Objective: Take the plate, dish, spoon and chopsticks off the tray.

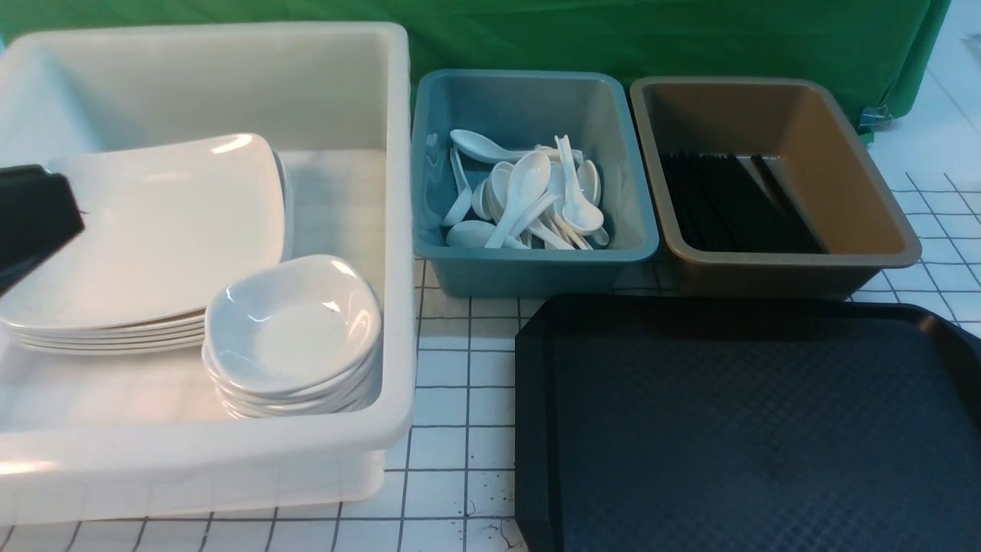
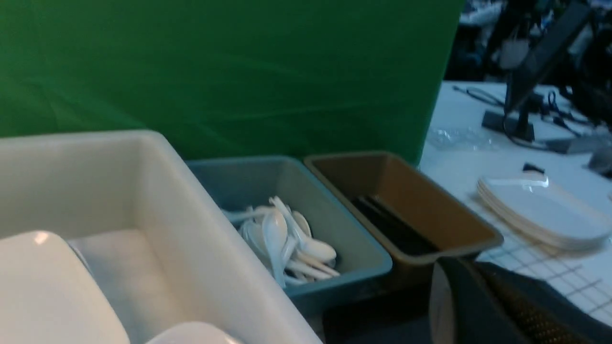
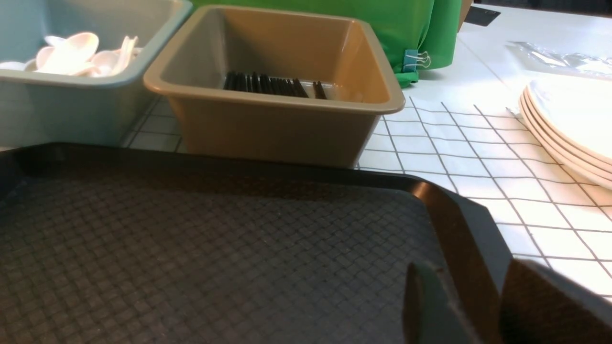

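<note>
Tray (image 1: 751, 429) bare, near right; nothing left to reach. Right gripper (image 3: 459, 306) parted, empty, over tray's right rim. Left gripper (image 1: 31, 222) clenched, empty, over white tub (image 1: 230, 452).

The tray (image 1: 751, 429) at lower right of the front view lies bare, open from above. Between it and the white tub (image 1: 398, 307) at left runs a strip of bare desk (image 1: 460, 399). Across the top, the blue tub (image 1: 529, 268) and brown tub (image 1: 774, 272) stand side by side, nearly touching. Plates (image 1: 146, 230) and dishes (image 1: 291, 330) crowd the white tub's left and front; its back right floor is free.
</note>
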{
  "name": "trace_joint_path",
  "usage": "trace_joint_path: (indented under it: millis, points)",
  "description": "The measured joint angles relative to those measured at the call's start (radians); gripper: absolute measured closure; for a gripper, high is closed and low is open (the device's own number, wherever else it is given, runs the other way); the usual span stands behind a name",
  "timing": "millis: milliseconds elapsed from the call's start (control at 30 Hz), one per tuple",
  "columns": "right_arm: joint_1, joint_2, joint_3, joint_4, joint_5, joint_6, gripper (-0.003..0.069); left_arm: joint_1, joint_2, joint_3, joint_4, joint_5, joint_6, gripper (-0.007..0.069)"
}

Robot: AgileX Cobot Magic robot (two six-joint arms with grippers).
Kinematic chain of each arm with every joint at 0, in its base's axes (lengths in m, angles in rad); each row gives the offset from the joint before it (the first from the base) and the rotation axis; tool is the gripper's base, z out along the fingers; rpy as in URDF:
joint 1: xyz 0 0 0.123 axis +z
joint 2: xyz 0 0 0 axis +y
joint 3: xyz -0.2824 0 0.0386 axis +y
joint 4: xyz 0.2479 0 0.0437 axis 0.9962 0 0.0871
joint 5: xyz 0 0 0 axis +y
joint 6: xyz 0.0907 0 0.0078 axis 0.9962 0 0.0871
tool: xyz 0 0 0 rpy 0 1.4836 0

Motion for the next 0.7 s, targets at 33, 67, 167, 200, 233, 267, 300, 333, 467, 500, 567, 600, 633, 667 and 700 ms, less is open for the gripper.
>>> trace_joint_path:
  millis: [33,67,167,200,233,267,300,333,467,500,567,600,633,667,700]
  points:
    - [0.0,0.0,0.0,0.0,0.001,0.0,0.0421,0.0,-0.014,0.017,-0.011,-0.02,0.0,0.0606]
    - [0.0,0.0,0.0,0.0,0.001,0.0,0.0421,0.0,-0.016,0.02,-0.011,-0.022,0.0,0.0606]
    - [0.0,0.0,0.0,0.0,0.001,0.0,0.042,0.0,-0.029,0.042,-0.029,-0.034,0.0,0.0606]
    - [0.0,0.0,0.0,0.0,0.001,0.0,0.042,0.0,-0.029,0.044,-0.029,-0.034,0.0,0.0606]
    - [0.0,0.0,0.0,0.0,0.001,0.0,0.042,0.0,-0.029,0.047,-0.029,-0.032,0.0,0.0606]
    - [0.0,0.0,0.0,0.0,0.001,0.0,0.042,0.0,-0.029,0.052,-0.029,-0.029,0.004,0.0606]
    - [0.0,0.0,0.0,0.0,0.001,0.0,0.042,0.0,-0.029,0.057,-0.027,-0.029,0.008,0.0606]
    - [0.0,0.0,0.0,0.0,0.001,0.0,0.042,0.0,-0.029,0.059,-0.018,-0.026,0.018,0.0606]
    - [0.0,0.0,0.0,0.0,0.001,0.0,0.042,0.0,-0.029,0.063,0.016,-0.013,0.045,0.0606]
    - [0.0,0.0,0.0,0.0,0.001,0.0,0.042,0.0,-0.029,0.064,0.019,-0.013,0.046,0.0606]
    - [0.0,0.0,0.0,0.0,0.001,0.0,0.042,0.0,-0.029,0.065,0.024,-0.013,0.049,0.0606]
    - [0.0,0.0,0.0,0.0,0.001,0.0,0.042,0.0,-0.029,0.065,0.024,-0.013,0.049,0.0606]
    - [0.0,0.0,0.0,0.0,0.001,0.0,0.042,0.0,-0.029,0.065,0.024,-0.013,0.049,0.0606]
    - [0.0,0.0,0.0,0.0,0.001,0.0,0.042,0.0,-0.029,0.065,0.028,-0.013,0.049,0.0606]
    - [0.0,0.0,0.0,0.0,0.001,0.0,0.042,0.0,-0.029,0.068,0.033,-0.015,0.049,0.0606]
